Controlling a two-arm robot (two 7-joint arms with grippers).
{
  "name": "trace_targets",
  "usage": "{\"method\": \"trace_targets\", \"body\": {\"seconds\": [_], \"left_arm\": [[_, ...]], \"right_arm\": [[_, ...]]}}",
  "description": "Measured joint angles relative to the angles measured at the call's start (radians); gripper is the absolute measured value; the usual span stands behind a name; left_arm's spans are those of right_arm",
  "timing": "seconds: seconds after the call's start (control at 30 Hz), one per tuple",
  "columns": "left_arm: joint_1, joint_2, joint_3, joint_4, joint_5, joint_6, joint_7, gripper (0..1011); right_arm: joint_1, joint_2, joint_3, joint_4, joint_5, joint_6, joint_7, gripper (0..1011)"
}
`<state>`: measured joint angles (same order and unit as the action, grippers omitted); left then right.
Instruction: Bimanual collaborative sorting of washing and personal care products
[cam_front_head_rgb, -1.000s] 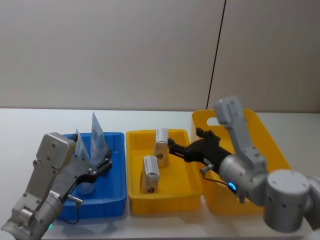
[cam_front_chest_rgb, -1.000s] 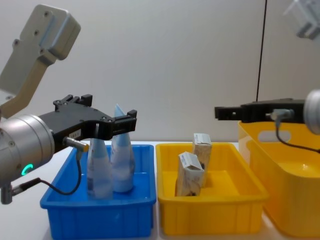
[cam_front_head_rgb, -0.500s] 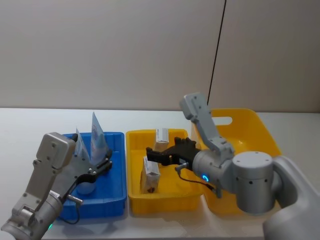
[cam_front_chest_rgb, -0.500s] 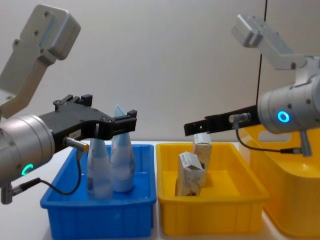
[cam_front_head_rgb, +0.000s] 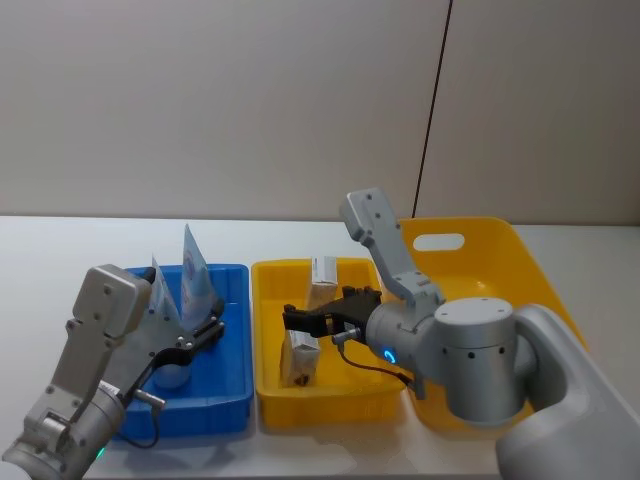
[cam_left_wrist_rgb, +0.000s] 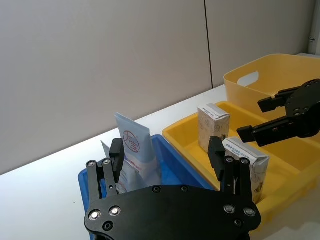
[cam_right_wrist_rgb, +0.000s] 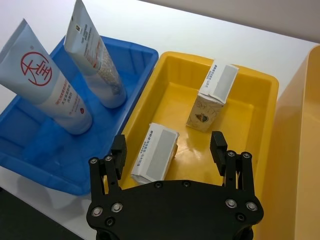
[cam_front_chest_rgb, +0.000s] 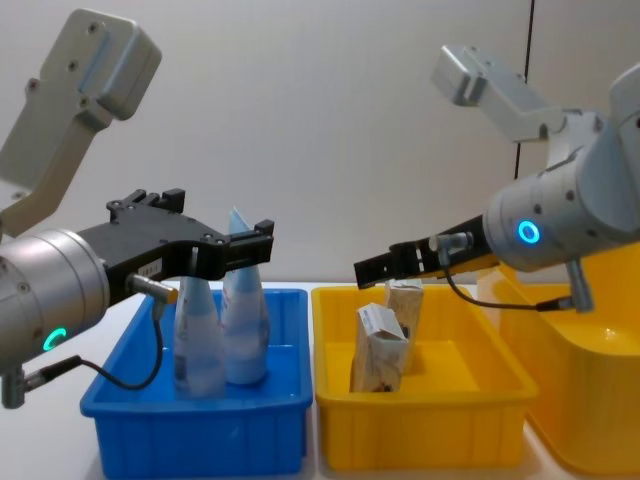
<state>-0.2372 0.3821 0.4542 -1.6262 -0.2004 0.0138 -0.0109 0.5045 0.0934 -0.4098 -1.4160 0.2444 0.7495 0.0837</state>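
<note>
In the centre of the head view, the right gripper (cam_front_head_rgb: 303, 320) hangs released over the nearer carton (cam_front_head_rgb: 300, 358) in the yellow tray (cam_front_head_rgb: 320, 405). An off-centre descent could topple it. At lower left, the left gripper (cam_front_chest_rgb: 255, 245), also released, hovers by the tubes (cam_front_head_rgb: 196, 272).

Left gripper (cam_front_head_rgb: 205, 332) low left, fingers (cam_left_wrist_rgb: 116, 152) spread — right gripper (cam_front_head_rgb: 295, 320) extended centre, fingers (cam_right_wrist_rgb: 218, 145) spread.

Stock counted: two cream cartons (cam_right_wrist_rgb: 156, 157) were in one yellow tray (cam_right_wrist_rgb: 170, 110), two blue-white squeeze tubes (cam_right_wrist_rgb: 47, 87) were in one blue tray (cam_right_wrist_rgb: 45, 145) just left of the yellow tray, and one yellow basket (cam_right_wrist_rgb: 300, 150) sat just right of it.
</note>
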Motion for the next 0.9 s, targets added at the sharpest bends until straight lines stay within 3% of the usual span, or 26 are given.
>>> {"method": "trace_targets", "body": {"seconds": [0.4,0.9], "left_arm": [[0.000,0.000,0.000,0.000,0.000,0.000,0.000,1001],[0.000,0.000,0.000,0.000,0.000,0.000,0.000,1001]], "right_arm": [[0.000,-0.035,-0.009,0.030,-0.032,0.032,-0.050,1004],[0.004,-0.074,-0.003,0.093,-0.038,0.042,-0.060,1003]]}}
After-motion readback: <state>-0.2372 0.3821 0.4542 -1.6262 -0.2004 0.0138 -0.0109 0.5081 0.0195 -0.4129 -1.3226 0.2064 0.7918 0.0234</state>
